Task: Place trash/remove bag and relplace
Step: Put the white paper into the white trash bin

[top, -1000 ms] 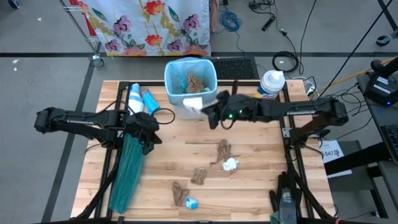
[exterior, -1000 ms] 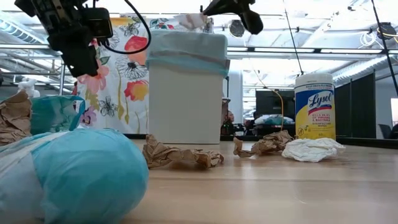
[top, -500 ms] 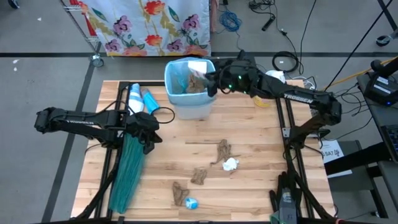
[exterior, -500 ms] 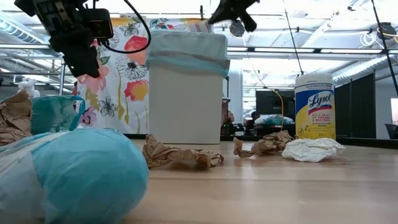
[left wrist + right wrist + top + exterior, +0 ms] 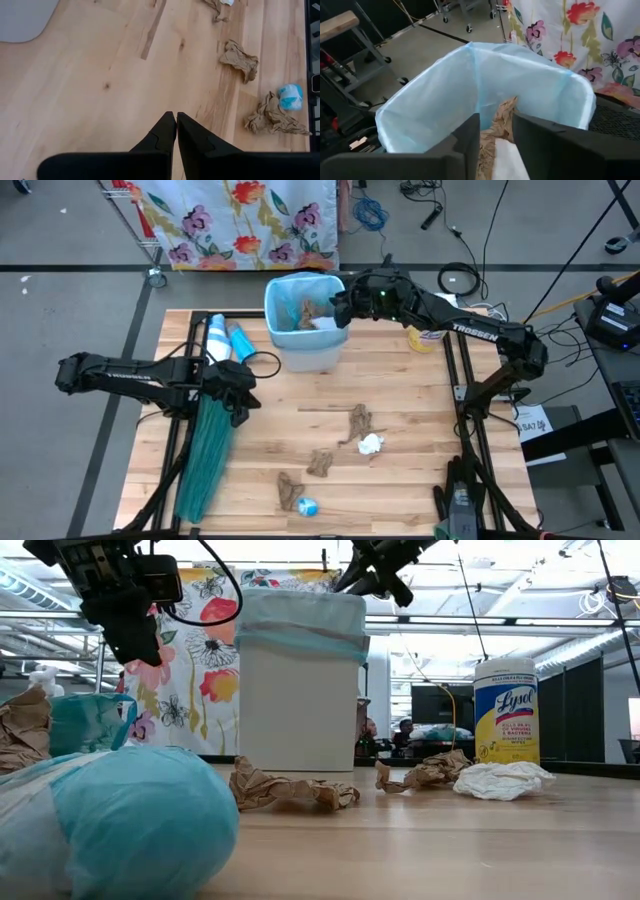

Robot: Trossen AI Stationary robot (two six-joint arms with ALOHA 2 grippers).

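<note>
Inside bag (image 5: 445, 95): paper wads (image 5: 502, 132)

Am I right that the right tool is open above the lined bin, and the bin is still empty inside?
Not quite. The right tool is open above the lined bin, but the bin is not empty: the right wrist view shows brown crumpled paper and a white paper wad lying inside the pale-blue bag.
</note>
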